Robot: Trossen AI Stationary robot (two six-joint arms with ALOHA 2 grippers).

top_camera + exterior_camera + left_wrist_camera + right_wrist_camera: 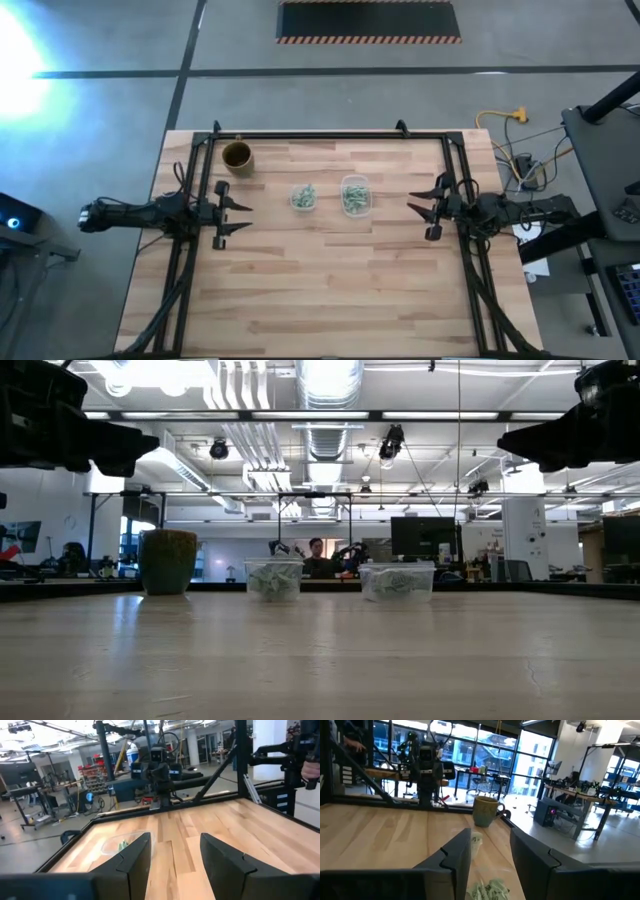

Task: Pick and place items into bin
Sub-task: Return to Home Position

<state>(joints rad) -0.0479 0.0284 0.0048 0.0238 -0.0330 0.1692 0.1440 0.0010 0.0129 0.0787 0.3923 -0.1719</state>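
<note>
left gripper (248,216) part open, empty, mid-left | right gripper (412,203) likewise, mid-right | we risk a stray swing tipping the centre tubs (355,181)

Mid-frame, a brown cup (486,811) stands on the tabletop (380,830) beyond the right gripper (490,835), whose fingers are spread; green-and-white packets (485,890) lie between them.

Green-and-white packets (355,197) lie heaped inside both clear tubs (343,180).
</note>
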